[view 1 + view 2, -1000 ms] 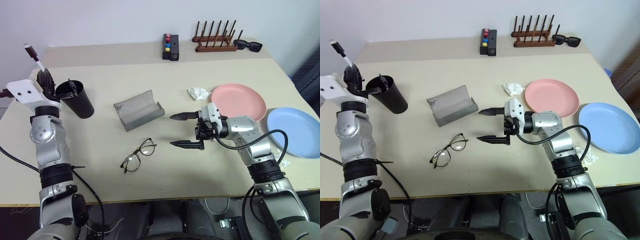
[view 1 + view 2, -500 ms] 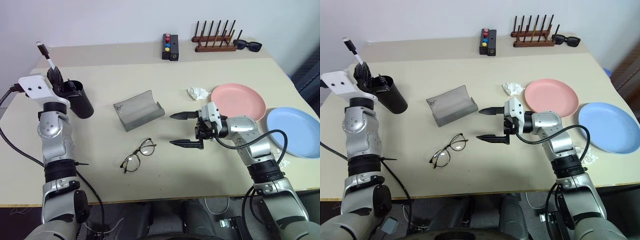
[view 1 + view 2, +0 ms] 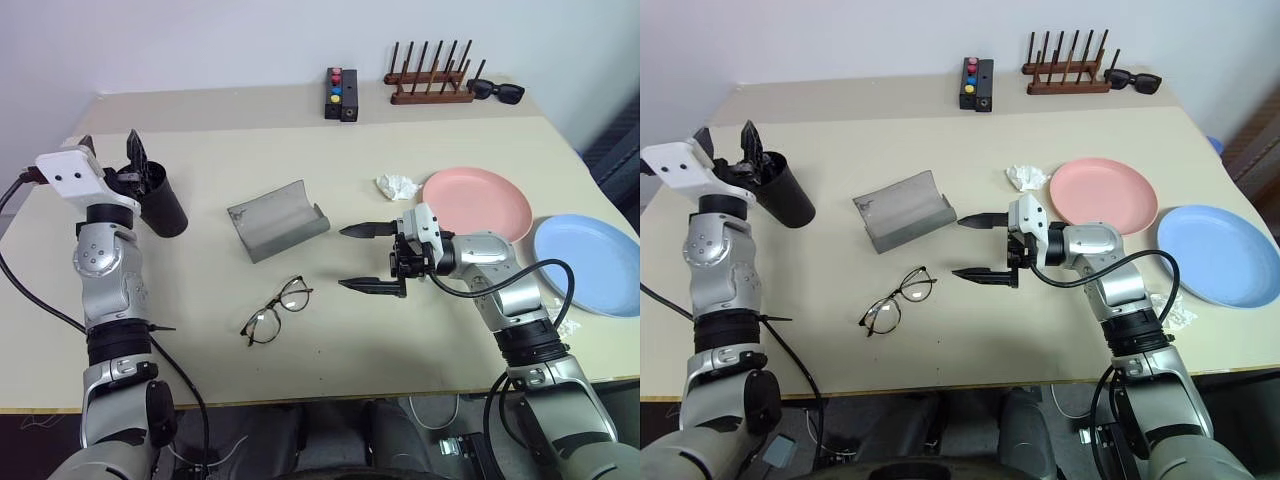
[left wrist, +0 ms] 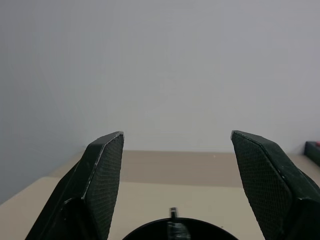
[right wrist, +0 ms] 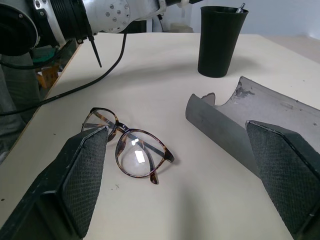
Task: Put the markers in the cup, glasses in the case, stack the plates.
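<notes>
Gone from the left gripper [image 3: 110,160]: white marker, now dropped into cup [image 3: 160,205]; jaws wide, empty, over the rim. Right gripper [image 3: 372,258] spread wide, empty, near glasses [image 3: 275,310] on surface [image 3: 330,150]. Thin wire frame likely light, fragile, best pinched at the bridge. Case [image 3: 277,220] open beside them, path unobstructed. Plates [image 3: 476,205] apart at right, tissue [image 3: 397,186] near the pink one.

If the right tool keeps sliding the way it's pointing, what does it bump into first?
Probably the left arm: from its wrist the glasses lie straight ahead of the open right tool but below its path, with the case off to one side. Depth is hard to judge.
</notes>
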Controlling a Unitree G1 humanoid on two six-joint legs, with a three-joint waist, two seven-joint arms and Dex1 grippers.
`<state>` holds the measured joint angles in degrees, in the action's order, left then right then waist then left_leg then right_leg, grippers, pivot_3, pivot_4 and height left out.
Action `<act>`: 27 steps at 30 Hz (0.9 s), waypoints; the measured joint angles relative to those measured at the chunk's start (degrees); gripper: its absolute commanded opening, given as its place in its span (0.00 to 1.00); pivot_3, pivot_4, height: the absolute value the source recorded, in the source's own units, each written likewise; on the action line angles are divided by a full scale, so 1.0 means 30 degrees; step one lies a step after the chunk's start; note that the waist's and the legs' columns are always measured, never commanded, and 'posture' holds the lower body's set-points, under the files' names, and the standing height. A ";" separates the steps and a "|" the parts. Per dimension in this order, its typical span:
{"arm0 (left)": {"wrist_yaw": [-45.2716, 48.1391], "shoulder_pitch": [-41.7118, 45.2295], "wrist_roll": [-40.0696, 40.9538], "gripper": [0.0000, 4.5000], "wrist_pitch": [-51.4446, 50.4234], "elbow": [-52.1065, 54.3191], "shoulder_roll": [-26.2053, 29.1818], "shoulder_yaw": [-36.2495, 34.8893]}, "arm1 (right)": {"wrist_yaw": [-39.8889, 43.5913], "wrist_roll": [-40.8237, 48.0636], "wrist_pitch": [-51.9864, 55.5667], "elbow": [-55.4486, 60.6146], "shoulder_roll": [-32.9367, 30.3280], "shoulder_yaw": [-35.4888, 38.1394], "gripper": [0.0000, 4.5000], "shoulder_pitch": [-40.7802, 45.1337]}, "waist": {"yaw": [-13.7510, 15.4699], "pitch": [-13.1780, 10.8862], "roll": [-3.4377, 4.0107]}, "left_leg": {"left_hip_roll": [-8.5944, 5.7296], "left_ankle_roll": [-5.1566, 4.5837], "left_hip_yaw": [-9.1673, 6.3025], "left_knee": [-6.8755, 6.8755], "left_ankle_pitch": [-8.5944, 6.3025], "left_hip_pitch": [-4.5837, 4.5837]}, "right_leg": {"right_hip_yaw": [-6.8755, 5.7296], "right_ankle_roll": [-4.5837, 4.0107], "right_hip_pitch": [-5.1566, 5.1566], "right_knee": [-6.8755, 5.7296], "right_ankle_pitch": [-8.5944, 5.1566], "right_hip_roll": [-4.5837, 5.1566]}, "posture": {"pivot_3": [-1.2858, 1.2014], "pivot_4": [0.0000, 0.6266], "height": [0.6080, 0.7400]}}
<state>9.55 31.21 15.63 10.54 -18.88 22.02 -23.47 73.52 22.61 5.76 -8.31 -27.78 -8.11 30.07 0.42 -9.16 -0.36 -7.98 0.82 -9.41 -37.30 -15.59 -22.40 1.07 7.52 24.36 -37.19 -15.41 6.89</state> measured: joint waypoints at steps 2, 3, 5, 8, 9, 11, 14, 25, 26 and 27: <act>0.0088 0.0000 0.0120 0.80 -0.0094 0.0229 -0.0011 0.0014 | -0.0012 0.0002 0.0006 0.0000 0.0004 0.0000 1.00 0.0007 | -0.0008 0.0000 -0.0001 | 0.0000 0.0000 -0.0001 0.0000 0.0000 0.0000 | -0.0001 0.0000 0.0000 0.0000 0.0000 0.0000 | 0.52 0.24 1.00; 0.0147 0.0003 0.0271 0.80 -0.0237 0.0505 -0.0021 0.0050 | -0.0035 0.0003 0.0014 0.0000 0.0004 0.0000 1.00 0.0008 | -0.0007 -0.0001 -0.0002 | 0.0000 0.0000 0.0000 0.0000 0.0000 0.0000 | 0.0000 0.0000 0.0001 -0.0001 0.0000 0.0000 | 0.52 0.24 1.00; 0.0477 0.0007 0.0807 0.80 -0.0808 0.1150 -0.0038 0.0079 | -0.0099 0.0004 0.0034 0.0002 0.0001 0.0000 1.00 0.0007 | -0.0006 -0.0001 -0.0002 | 0.0000 0.0000 0.0000 -0.0001 0.0000 -0.0001 | 0.0001 0.0000 0.0001 -0.0001 0.0000 0.0000 | 0.52 0.24 1.00; 0.2272 -0.0034 0.3341 0.80 -0.3039 0.3061 -0.0048 0.0251 | -0.0429 -0.0002 0.0089 0.0046 0.0001 0.0003 1.00 0.0006 | -0.0007 -0.0003 -0.0004 | 0.0001 -0.0001 -0.0004 -0.0008 0.0000 -0.0009 | 0.0000 0.0000 0.0001 -0.0002 0.0000 0.0001 | 0.52 0.24 1.00; 0.2946 -0.0062 0.4137 0.80 -0.3819 0.3803 -0.0030 0.0434 | -0.0592 -0.0006 0.0116 0.0063 0.0005 0.0009 1.00 0.0014 | -0.0009 -0.0003 -0.0004 | -0.0001 -0.0001 -0.0004 -0.0010 0.0000 -0.0009 | 0.0000 0.0000 0.0000 -0.0004 0.0000 0.0003 | 0.52 0.24 1.00; 0.4681 -0.0764 0.5859 0.80 -0.5937 0.5591 0.0674 0.0974 | -0.1125 0.0009 0.0484 0.0262 0.0065 0.0037 1.00 0.0043 | -0.0102 -0.0002 -0.0002 | 0.0000 -0.0001 -0.0004 -0.0001 0.0000 -0.0008 | 0.0003 -0.0001 0.0006 -0.0007 0.0000 0.0002 | 0.52 0.24 1.00; 0.6554 -0.1788 0.7242 0.80 -0.8888 0.7080 0.1896 0.1786 | -0.1845 -0.0002 0.0611 0.0510 0.0052 0.0333 1.00 0.0046 | -0.0388 -0.0002 -0.0002 | 0.0005 0.0001 -0.0011 0.0012 0.0001 -0.0008 | 0.0006 -0.0002 0.0018 -0.0015 -0.0001 -0.0007 | 0.52 0.24 1.00; 0.7611 -0.2076 0.5395 0.80 -1.5171 0.8655 0.5086 0.5455 | -0.4774 -0.1249 0.0937 0.1011 -0.0504 0.1142 1.00 -0.0105 | -0.0342 -0.0003 0.0000 | 0.0000 0.0000 -0.0008 0.0016 0.0000 -0.0008 | 0.0014 -0.0004 0.0020 -0.0011 -0.0002 -0.0009 | 0.52 0.24 1.00; 0.7867 -0.1956 0.5462 0.80 -1.5591 0.8598 0.5198 0.5560 | -0.4918 -0.1291 0.1046 0.1049 -0.0642 0.1251 1.00 -0.0110 | -0.0344 -0.0003 0.0000 | 0.0000 0.0000 -0.0009 0.0015 0.0000 -0.0009 | 0.0015 -0.0004 0.0020 -0.0010 -0.0002 -0.0010 | 0.52 0.24 1.00; 0.8956 -0.1618 0.5547 0.80 -1.6013 0.8337 0.5714 0.6062 | -0.5061 -0.1298 0.1337 0.1276 -0.0971 0.1428 1.00 -0.0202 | -0.0339 -0.0005 -0.0002 | 0.0000 0.0001 -0.0009 0.0018 0.0000 -0.0011 | 0.0013 -0.0004 0.0021 -0.0006 -0.0002 -0.0010 | 0.52 0.24 1.00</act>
<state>36.42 26.36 32.27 -37.50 6.14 39.16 -5.28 58.33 18.72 9.77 -4.48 -30.69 -3.83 29.47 -0.60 -9.18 -0.37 -7.98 0.82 -9.44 -37.25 -15.59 -22.43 1.10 7.51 24.42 -37.21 -15.42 6.86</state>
